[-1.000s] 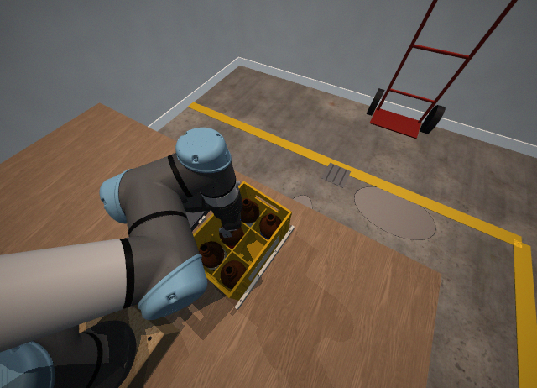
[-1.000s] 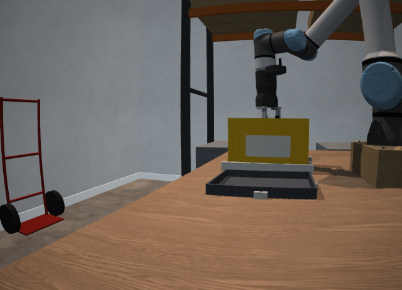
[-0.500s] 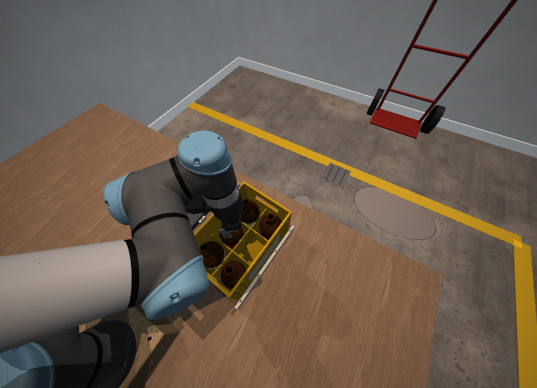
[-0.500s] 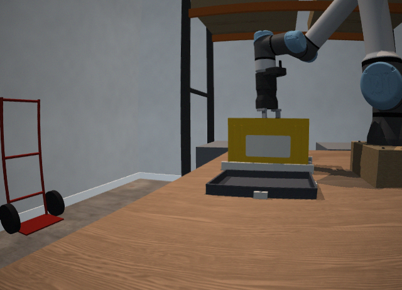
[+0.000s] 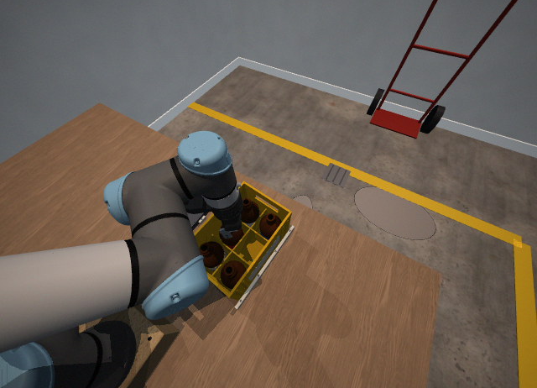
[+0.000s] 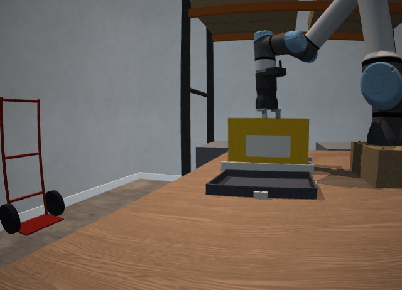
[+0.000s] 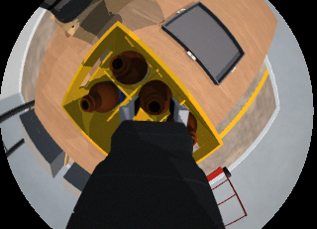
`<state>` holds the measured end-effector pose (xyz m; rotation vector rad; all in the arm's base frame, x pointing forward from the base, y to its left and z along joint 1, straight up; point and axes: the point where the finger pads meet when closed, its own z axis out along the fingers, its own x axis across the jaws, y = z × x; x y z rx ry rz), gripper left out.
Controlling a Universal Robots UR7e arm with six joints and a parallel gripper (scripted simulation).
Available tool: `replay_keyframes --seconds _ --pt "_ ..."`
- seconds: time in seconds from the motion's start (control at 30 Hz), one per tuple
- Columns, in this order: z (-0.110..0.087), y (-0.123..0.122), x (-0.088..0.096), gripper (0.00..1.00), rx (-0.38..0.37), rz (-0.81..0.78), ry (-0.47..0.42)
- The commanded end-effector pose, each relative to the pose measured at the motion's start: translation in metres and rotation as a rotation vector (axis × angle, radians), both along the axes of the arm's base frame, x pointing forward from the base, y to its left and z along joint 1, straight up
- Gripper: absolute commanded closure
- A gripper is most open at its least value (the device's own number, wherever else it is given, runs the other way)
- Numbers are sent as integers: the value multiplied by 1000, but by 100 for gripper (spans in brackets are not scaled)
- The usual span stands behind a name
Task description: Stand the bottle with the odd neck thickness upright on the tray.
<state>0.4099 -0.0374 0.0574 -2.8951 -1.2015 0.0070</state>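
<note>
The yellow crate (image 5: 242,287) (image 6: 237,140) (image 7: 91,62) stands on the table with brown bottles upright in its cells. In the top view I see bottles at the back (image 5: 249,210), back right (image 5: 270,223), left (image 5: 211,253) and front (image 5: 232,273). One cell (image 5: 253,245) is empty. My gripper (image 5: 229,233) (image 6: 271,114) (image 7: 155,103) is open. Its fingertips are at the crate's rim, on either side of the neck of the middle bottle (image 7: 155,98) (image 5: 233,238). The empty dark tray (image 6: 227,189) (image 7: 201,41) lies right beside the crate.
A white strip (image 6: 266,166) (image 5: 267,263) lies between the crate and the tray. The arm's wooden pedestal (image 6: 376,165) stands to the right. A dark shelf rack (image 6: 185,86) stands behind the table. A red hand truck (image 5: 407,115) (image 6: 19,170) stands on the floor.
</note>
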Motion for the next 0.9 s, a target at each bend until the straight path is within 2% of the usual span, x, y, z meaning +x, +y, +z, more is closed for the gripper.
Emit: replay_keyframes --seconds 0.0,0.7,0.73,0.87 --pt "0 0 0 0 -1 0 -1" --pt "0 0 0 0 -1 0 -1" --pt "0 0 0 100 -1 0 -1" --pt "0 0 0 100 -1 0 -1"
